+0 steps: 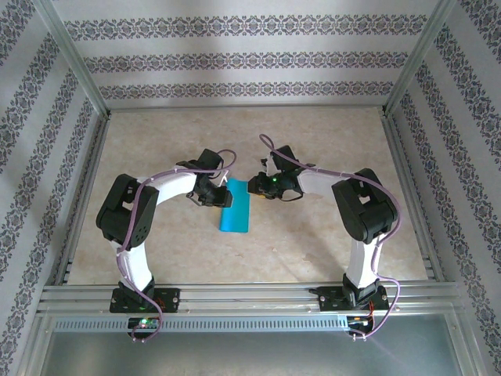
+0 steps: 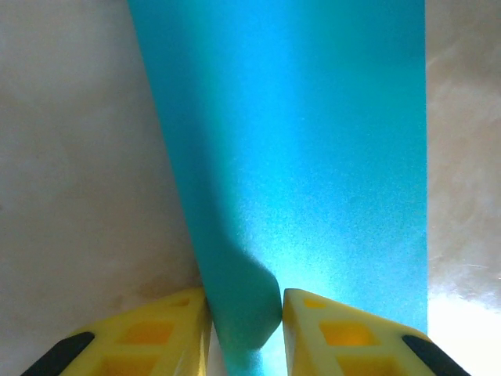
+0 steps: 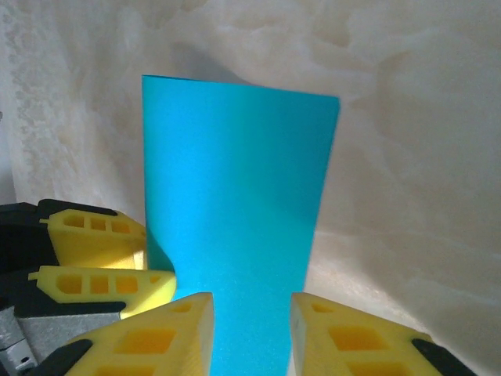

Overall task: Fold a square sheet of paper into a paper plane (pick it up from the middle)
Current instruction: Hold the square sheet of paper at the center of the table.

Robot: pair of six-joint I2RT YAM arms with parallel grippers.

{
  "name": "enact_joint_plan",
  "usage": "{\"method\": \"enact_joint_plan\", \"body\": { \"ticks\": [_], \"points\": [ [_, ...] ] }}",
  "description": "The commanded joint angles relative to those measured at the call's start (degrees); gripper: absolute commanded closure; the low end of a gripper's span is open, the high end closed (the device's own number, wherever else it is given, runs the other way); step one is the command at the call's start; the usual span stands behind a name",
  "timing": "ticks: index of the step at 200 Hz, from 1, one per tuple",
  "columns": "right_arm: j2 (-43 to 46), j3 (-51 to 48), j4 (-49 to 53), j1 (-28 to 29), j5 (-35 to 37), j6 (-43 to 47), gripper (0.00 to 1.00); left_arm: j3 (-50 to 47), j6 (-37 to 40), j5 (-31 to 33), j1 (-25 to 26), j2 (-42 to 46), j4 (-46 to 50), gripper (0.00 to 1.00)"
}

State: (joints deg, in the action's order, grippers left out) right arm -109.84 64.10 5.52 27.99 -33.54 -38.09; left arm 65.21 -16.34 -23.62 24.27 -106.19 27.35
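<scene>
My left hand (image 2: 244, 305) pinches a curled-up bit of the square sheet of paper (image 2: 313, 157) between its yellow fingers (image 2: 156, 333). My right hand (image 3: 252, 305) is still open over the paper. Sheet's folded to a narrow strip, mid desk (image 1: 313, 251), between my two hands.

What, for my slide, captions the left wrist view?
Left gripper pinches a fold of the thin teal-blue paper sheet.
</scene>
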Motion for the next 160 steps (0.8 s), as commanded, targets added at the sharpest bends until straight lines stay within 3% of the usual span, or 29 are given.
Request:
{"method": "enact_joint_plan", "body": {
  "ticks": [1, 36, 105, 127, 160],
  "points": [
    [-1.91, 3.70, 3.19, 2.51, -2.60, 4.18, 0.72, -1.38, -3.49, -1.83, 0.65, 2.33, -2.08, 0.71],
    [-4.20, 5.43, 5.09, 4.09, -0.79, 3.41, 0.78, -2.12, -3.79, -0.38, 0.62, 2.10, -1.96, 0.72],
    [-7.15, 5.24, 8.60, 4.77, 4.05, 2.89, 0.79, -3.44, -7.26, 0.73, 0.69, 3.83, -2.33, 0.71],
    [-8.01, 5.34, 9.33, 5.06, 5.01, 2.11, 0.79, -4.03, -11.91, 2.61, 1.13, 5.84, -2.57, 0.65],
    [-8.28, 5.07, 9.91, 5.15, 5.84, 0.78, 0.79, -4.39, -20.64, 9.02, 4.17, 8.62, -0.55, 0.48]
  ]
}}
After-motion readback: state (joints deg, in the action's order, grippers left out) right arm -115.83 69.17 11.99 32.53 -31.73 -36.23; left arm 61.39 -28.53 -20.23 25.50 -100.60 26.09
